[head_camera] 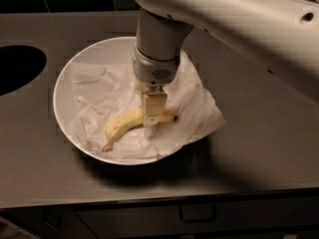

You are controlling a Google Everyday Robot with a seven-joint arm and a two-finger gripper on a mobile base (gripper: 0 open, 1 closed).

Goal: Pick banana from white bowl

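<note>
The banana [123, 126] lies in the white bowl [59, 99] on crumpled white paper [197, 103], dark end to the right and thin end at the lower left. The bowl stands on the grey counter. My gripper [152, 114] hangs straight down from the white arm and sits right at the banana's right part, hiding a short stretch of it. The banana still rests on the paper.
A dark round opening [17, 68] is cut into the counter at the far left. The paper spills over the bowl's right rim onto the counter. The counter's front edge [159, 198] runs below the bowl, with a drawer handle [198, 218] beneath it.
</note>
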